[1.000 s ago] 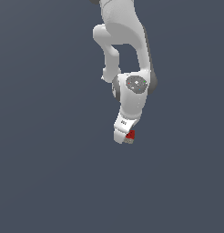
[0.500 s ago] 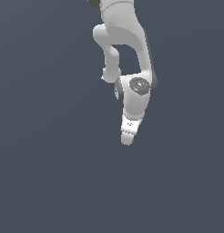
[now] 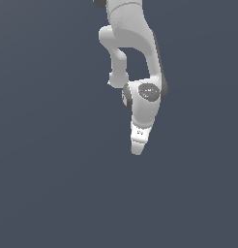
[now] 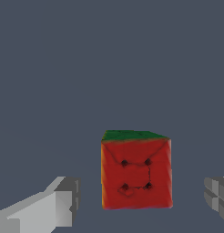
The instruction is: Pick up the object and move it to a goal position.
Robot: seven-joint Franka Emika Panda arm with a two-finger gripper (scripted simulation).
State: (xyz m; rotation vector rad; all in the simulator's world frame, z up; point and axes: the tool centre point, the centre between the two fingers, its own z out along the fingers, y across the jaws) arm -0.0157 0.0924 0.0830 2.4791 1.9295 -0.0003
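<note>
While spread wide apart and touching nothing, fingers flank the object, a red block with dark spots and a green side. Sits between them, nearer one finger, on the grey bench. Hidden behind the gripper in the exterior view.

matt red block, smooth grey pincer

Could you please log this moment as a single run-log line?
phase: pre-grasp | gripper: open, straddling block | block: between fingers, untouched | exterior view: block hidden behind arm
</note>
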